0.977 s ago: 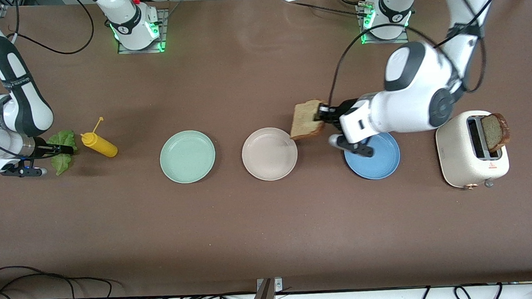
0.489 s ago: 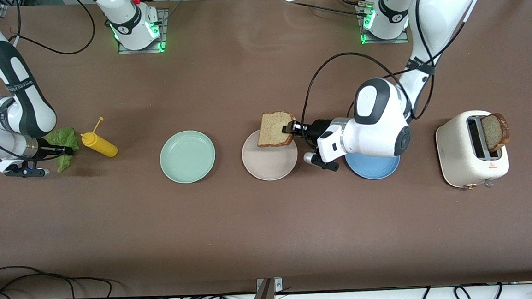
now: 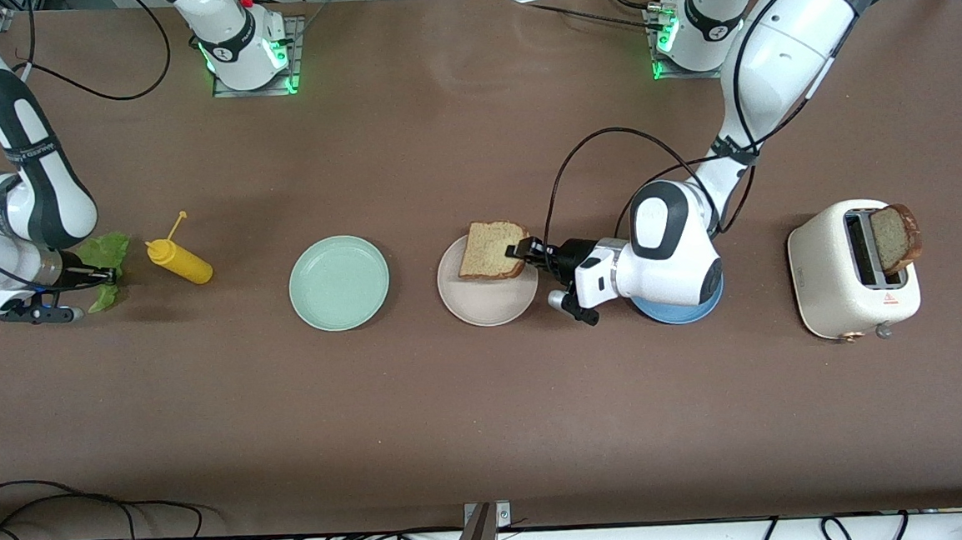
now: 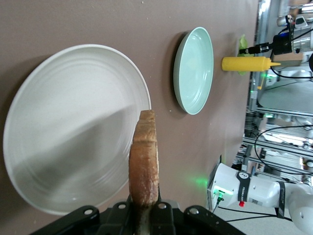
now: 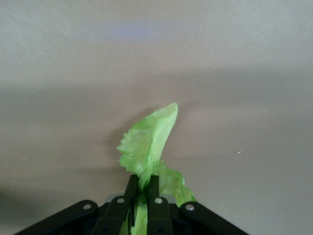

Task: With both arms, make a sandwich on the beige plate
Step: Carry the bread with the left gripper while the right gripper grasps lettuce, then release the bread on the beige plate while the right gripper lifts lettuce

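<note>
The left claw (image 3: 523,249) is pinching a slice of bread (image 3: 492,251) by its edge. A moment ago the bread was up in the air beside the beige plate (image 3: 483,303). Now it has come down and sits low over the part of the beige plate that is farther from the front camera. In the left wrist view the bread (image 4: 144,166) stands on its edge between the fingers, right over the beige plate (image 4: 58,127). I cannot tell if it touches the plate yet. I think the first slice is almost put down, and the claw only needs to let go.

The right claw (image 3: 105,276) is far from the beige plate, at the right arm's end of the table, just beside the yellow bottle (image 3: 180,262). It is pinching the green lettuce (image 3: 110,251). The lettuce has been gathered up since a moment ago. In the right wrist view the lettuce (image 5: 149,144) sticks up from the closed fingers.

A second slice (image 3: 895,238) waits in the toaster (image 3: 846,298), past the blue plate (image 3: 684,312) from the beige plate.
</note>
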`<control>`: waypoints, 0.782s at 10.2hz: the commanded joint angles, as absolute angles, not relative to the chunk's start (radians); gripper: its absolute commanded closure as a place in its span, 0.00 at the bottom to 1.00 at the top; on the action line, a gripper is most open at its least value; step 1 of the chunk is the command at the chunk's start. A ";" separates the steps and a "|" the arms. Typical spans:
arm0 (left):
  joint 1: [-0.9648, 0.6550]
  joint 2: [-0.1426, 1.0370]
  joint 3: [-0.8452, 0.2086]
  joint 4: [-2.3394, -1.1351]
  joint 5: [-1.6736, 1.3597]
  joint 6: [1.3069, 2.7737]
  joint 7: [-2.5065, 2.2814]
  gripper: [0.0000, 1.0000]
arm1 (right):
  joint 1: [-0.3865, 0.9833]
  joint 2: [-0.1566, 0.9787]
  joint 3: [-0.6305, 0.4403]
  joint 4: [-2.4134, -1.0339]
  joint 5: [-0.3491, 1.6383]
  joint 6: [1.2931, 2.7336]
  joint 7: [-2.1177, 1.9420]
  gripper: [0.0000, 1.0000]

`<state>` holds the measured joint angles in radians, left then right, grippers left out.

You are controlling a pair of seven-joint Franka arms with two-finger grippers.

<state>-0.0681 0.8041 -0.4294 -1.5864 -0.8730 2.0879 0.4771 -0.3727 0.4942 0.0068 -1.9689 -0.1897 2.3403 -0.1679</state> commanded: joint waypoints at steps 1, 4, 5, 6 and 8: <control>-0.060 0.866 -0.430 -1.565 -0.961 2.118 0.621 1.00 | -0.367 0.388 0.041 -1.979 -0.210 2.329 -0.176 1.00; -0.045 0.876 -0.430 -1.563 -0.983 2.120 0.649 0.00 | -0.367 0.345 0.121 -1.822 -0.209 2.087 -0.166 1.00; -0.040 0.876 -0.430 -1.563 -0.982 2.118 0.649 0.00 | -0.365 0.345 0.149 -1.749 -0.209 1.991 -0.164 1.00; -0.038 0.871 -0.430 -1.563 -0.982 2.120 0.646 0.00 | -0.362 0.345 0.178 -1.691 -0.209 1.921 -0.158 1.00; -0.029 0.844 -0.425 -1.568 -0.968 2.117 0.635 0.00 | -0.354 0.345 0.250 -1.596 -0.210 1.780 -0.068 1.00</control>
<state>-0.0374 0.8720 -0.4260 -1.5613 -0.9476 2.1229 0.6178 -0.3580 0.3315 0.2049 -1.6706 -0.1936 1.8762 -0.1306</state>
